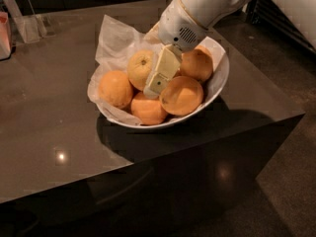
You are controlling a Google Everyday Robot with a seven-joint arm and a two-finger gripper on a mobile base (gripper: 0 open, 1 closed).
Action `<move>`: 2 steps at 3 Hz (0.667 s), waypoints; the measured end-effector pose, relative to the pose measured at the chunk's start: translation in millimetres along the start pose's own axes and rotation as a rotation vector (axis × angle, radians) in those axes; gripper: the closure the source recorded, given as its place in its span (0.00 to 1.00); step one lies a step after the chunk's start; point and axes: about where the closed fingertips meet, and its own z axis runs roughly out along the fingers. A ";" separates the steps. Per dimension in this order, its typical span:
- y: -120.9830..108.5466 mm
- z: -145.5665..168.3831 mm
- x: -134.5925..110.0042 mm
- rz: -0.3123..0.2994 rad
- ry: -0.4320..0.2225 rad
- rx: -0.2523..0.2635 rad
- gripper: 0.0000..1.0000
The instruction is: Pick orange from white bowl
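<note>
The orange (139,68), pale yellow-orange with a dark stem navel, lies in the back left of the white bowl (219,85), on crumpled white paper (116,41). Several smaller, deeper-orange fruits lie around it, one at the left (115,89) and one at the front right (181,95). My gripper (155,84) reaches down into the bowl from the upper right on a white arm (197,9). Its cream tip rests against the orange's right side, between the orange and the front right fruit.
The bowl stands near the right front corner of a dark glossy table (44,132). A clear plastic container (29,26) and a pink object (5,33) stand at the back left. The floor (291,181) lies beyond the table's right edge.
</note>
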 end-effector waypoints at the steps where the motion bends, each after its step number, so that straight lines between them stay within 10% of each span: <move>1: -1.2 10.3 2.3 0.013 0.005 -0.030 0.00; 2: -1.4 19.3 8.9 0.031 0.018 -0.058 0.00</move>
